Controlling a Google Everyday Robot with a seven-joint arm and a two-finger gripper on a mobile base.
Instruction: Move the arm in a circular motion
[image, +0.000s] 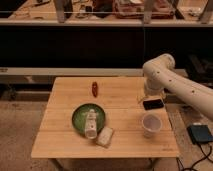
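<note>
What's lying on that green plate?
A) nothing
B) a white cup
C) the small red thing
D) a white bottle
D: a white bottle lies on its side on the green plate; the small red object is farther back, the white cup stands at the right, and the arm holds its gripper just behind that cup.

A light plank table (55, 135) stands on a speckled grey floor (20, 125) in dim, warm light. Behind the table runs a long dark counter front (75, 50), with a pale rail (50, 71) along its foot and a cluttered worktop (100, 10) above. Right of the table a dark box (200, 134) lies on the floor. The gripper (153, 104) hangs over the table's right side.
</note>
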